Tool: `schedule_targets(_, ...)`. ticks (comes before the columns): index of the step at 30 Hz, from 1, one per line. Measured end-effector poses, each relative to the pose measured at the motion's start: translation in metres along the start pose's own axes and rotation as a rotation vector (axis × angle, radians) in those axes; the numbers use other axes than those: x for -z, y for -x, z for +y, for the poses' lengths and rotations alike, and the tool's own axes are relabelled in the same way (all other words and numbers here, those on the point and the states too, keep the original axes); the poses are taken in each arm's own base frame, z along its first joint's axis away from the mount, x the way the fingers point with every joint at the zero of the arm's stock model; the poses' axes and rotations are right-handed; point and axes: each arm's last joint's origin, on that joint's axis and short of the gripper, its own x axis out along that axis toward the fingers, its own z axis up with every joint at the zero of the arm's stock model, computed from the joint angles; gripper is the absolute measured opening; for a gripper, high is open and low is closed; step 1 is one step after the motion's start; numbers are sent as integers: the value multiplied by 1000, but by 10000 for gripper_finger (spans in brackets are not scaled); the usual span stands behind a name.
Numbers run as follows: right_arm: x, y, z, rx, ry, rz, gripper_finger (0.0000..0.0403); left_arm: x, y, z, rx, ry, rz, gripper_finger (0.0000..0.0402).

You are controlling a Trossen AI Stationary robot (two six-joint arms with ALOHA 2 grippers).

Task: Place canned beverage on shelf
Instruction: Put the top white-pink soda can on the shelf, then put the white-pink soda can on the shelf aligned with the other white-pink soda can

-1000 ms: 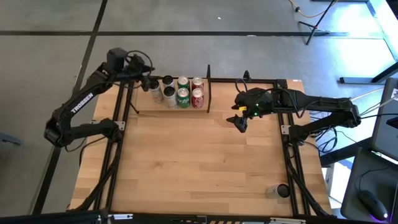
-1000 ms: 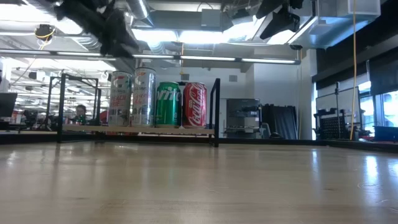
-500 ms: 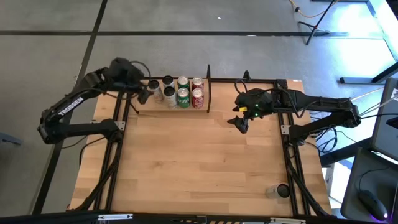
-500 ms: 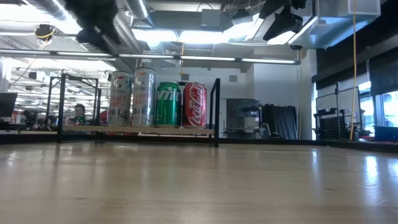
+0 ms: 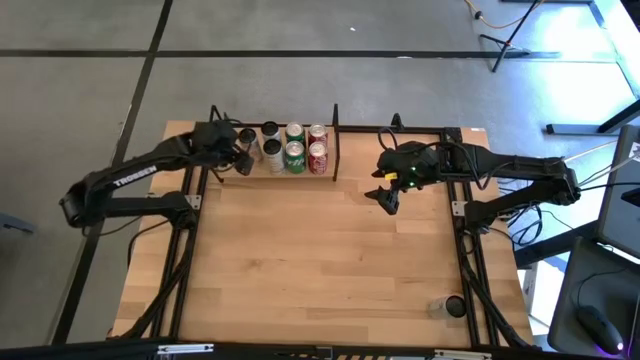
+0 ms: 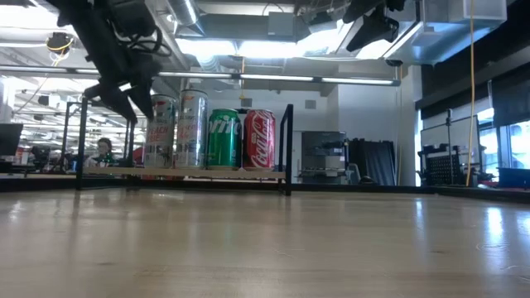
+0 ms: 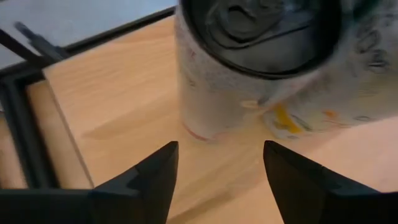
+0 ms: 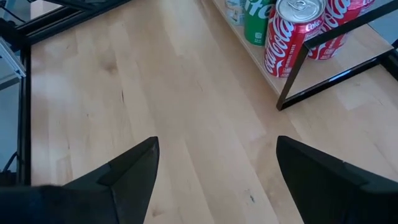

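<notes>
the left gripper (image 7: 214, 163) has its two dark fingers (image 7: 146, 177) apart, with bare wood between them. just beyond the tips stands a white can (image 7: 214, 93) on the light-wood shelf (image 7: 112, 93); its dark top fills the upper part of the view. a second can (image 7: 323, 102) with yellow marks sits close beside it. black rails (image 7: 25, 118) edge the shelf.

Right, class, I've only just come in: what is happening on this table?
A two-armed robot is stocking cans on the shelf at the table's far edge. Silver, green and red cans stand there in two rows. The left gripper hangs at the row's left end beside a silver can, fingers apart, holding nothing. The right gripper waits open over bare table.
</notes>
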Motion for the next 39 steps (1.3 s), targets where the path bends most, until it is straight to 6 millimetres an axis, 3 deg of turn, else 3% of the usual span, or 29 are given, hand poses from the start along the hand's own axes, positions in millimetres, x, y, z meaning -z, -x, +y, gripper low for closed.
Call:
schedule_targets(31, 1, 0, 0, 3, 57, 6, 310, -14, -6, 1, -54, -139, -119, 211)
schedule_targets(34, 1, 0, -1, 5, 82, 15, 310, -15, 4, -3, 47, -146, -108, 211)
schedule_targets(39, 0, 0, 0, 3, 81, 0, 310, -27, 40, -15, 182, -181, -152, 211)
